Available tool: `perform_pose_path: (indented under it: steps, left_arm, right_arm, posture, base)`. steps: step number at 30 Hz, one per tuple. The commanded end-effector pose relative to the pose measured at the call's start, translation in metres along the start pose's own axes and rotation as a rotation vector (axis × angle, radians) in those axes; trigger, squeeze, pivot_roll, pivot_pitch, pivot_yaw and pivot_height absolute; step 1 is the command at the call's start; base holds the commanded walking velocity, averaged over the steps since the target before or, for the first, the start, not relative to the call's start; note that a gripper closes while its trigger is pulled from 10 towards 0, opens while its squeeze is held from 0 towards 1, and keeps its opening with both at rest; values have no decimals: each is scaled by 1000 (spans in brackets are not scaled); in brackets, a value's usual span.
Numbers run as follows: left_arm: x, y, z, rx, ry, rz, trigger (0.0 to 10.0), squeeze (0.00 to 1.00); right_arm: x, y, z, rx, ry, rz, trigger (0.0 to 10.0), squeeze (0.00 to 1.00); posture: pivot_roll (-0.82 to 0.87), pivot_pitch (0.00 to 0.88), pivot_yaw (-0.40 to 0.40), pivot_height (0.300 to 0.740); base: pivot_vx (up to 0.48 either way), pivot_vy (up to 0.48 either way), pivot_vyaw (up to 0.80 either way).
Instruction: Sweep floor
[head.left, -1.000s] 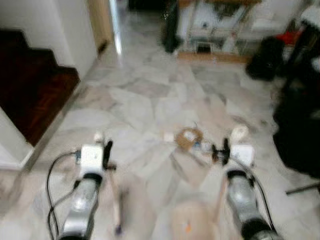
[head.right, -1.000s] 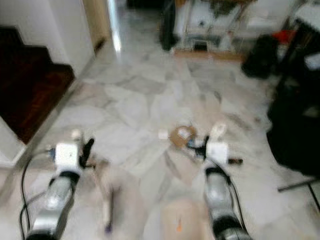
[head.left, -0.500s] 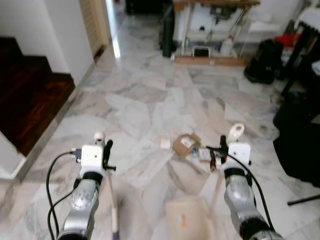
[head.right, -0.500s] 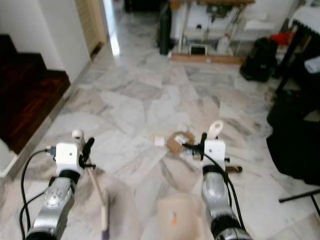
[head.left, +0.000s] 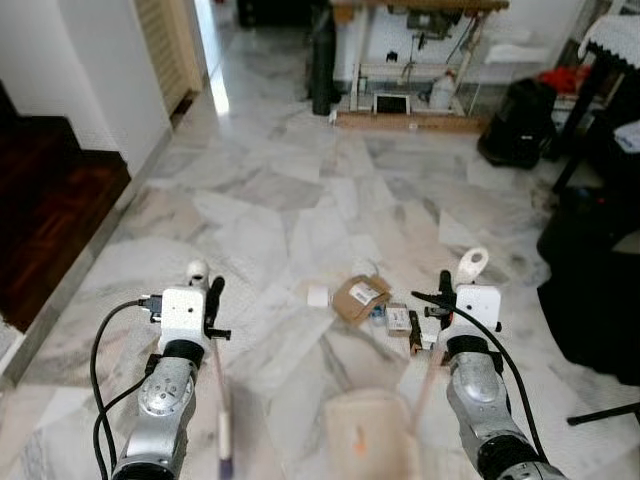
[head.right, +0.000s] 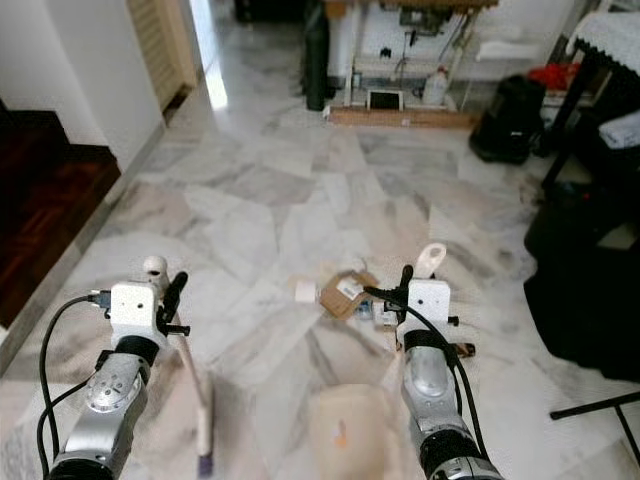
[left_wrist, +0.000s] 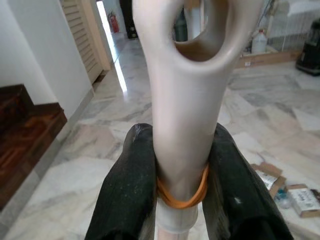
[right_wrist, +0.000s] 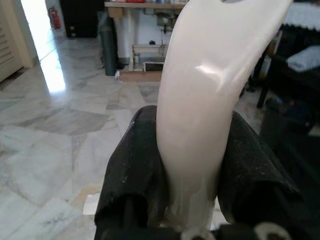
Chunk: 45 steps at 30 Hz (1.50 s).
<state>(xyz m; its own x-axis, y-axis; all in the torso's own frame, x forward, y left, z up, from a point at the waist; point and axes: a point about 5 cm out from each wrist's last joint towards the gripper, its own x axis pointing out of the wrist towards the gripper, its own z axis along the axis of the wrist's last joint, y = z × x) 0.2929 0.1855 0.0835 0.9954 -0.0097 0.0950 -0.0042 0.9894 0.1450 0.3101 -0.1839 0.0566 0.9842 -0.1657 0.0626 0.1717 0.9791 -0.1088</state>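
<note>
While your left gripper (left_wrist: 172, 190) clamps the broom handle (left_wrist: 185, 100) and your right gripper (right_wrist: 192, 185) clamps the dustpan handle (right_wrist: 210, 95), the litter (head.left: 362, 298) lies ahead on the marble floor (head.left: 280, 200), nearer your right arm; the dustpan (head.left: 365, 445) sits just behind it.

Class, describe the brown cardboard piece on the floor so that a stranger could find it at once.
Start on the marble floor, just left of the right claw, where litter lies. The brown cardboard piece is the largest scrap, flat, with a white label, between a small white cube and a small printed box.
</note>
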Motion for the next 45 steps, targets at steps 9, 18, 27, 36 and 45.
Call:
perform_pose_path:
  steps: [9, 18, 27, 36, 45]
  left_arm:
    - [3, -5, 7, -11, -40, -8, 10000, 0]
    - [3, -5, 7, -13, -40, -9, 10000, 0]
    - [2, -6, 7, -12, -40, -9, 10000, 0]
    - [2, -5, 6, -12, -38, -12, 10000, 0]
    - [2, -6, 6, -12, -38, -14, 10000, 0]
  right_arm:
    - [4, -6, 5, -9, -24, -15, 10000, 0]
    - [4, -6, 6, -12, -27, -14, 10000, 0]
    - [4, -6, 6, -10, -29, -13, 10000, 0]
    - [4, -5, 6, -10, -31, -12, 10000, 0]
    - [4, -6, 6, -8, -31, -11, 10000, 0]
  posture:
    - [131, 0, 15, 740]
    - [129, 0, 15, 740]
    - [129, 0, 14, 740]
    - [128, 0, 16, 740]
    - [127, 0, 16, 740]
  base:
    - [311, 0, 0]
    - [311, 0, 0]
    - [306, 0, 0]
    - [303, 0, 0]
    - [292, 0, 0]
